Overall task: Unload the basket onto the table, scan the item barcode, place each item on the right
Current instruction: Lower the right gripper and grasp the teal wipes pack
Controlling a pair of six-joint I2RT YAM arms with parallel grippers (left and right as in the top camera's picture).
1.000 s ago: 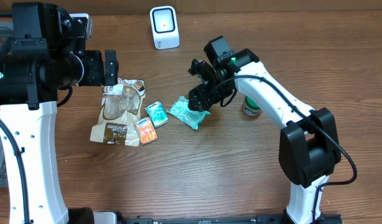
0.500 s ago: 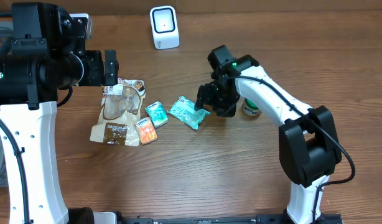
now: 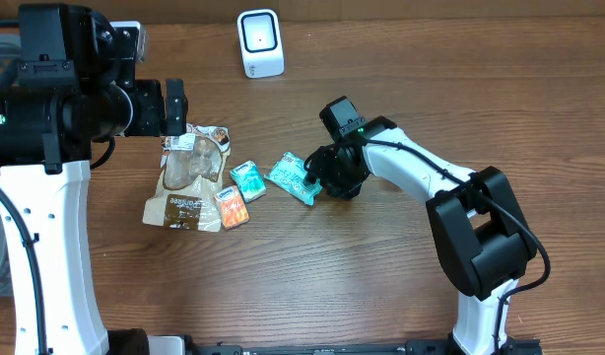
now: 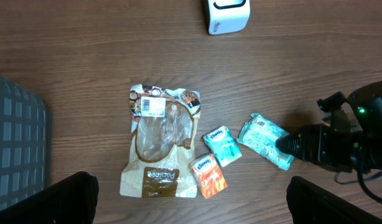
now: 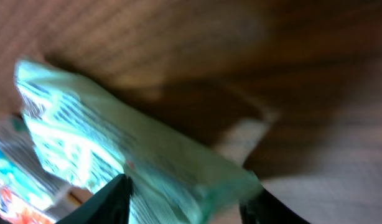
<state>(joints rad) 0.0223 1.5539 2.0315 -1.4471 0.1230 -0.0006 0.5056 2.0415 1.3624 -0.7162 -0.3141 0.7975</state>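
The item, a teal tissue packet [image 3: 293, 177] [image 4: 262, 138], lies on the wooden table just right of the other packs. My right gripper [image 3: 318, 178] is low at its right end. In the right wrist view the blurred packet [image 5: 116, 143] fills the gap between the two dark fingers, so the right gripper [image 5: 188, 200] is closing on it. The white barcode scanner [image 3: 260, 42] [image 4: 228, 15] stands at the back of the table. My left gripper [image 3: 172, 106] [image 4: 191, 199] hangs high above the brown bag, open and empty.
A brown Panitee bag [image 3: 189, 182] [image 4: 161, 146] with a barcode label lies at the left. Beside it are a small teal tissue pack [image 3: 247, 180] and an orange one [image 3: 231, 207]. A grey basket [image 4: 17, 149] sits at the far left edge.
My right gripper has come down from above the teal packet to its right end and its fingers have narrowed onto it. The left arm has not moved.
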